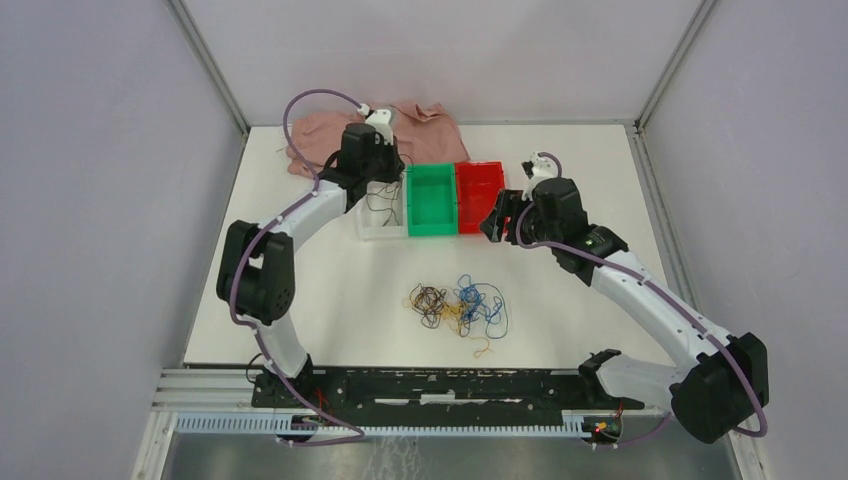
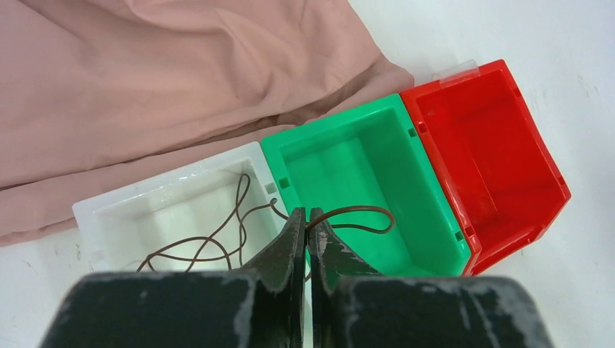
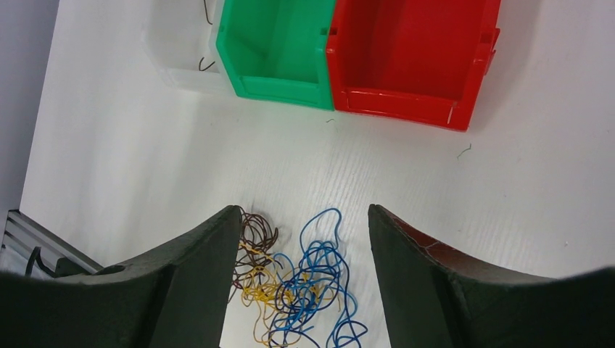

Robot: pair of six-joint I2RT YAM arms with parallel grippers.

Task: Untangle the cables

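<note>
top view / cables: a tangle of blue, yellow and brown cables [image 1: 458, 305] is laid mid-table [image 1: 320, 300], toward the near edge, between the two arms.
top view / bins: white bin [image 1: 380, 228], green bin [image 1: 432, 200] and red bin [image 1: 480, 185] are lined up touching toward the far edge. A pink cloth [image 1: 410, 125] is bunched at the far edge behind them.
top view / grippers: left gripper [image 1: 380, 180] is held over the white bin. Right gripper [image 1: 497, 222] is held at the red bin's near right corner.
left wrist / left gripper: jaws are pinched closed on one brown wire [image 2: 362, 209]. The wire is trailed into the white bin, with a loop hung over the green bin.
right wrist / right gripper: jaws are spread wide and nothing is gripped. The tangle is seen below between them, untouched.
</note>
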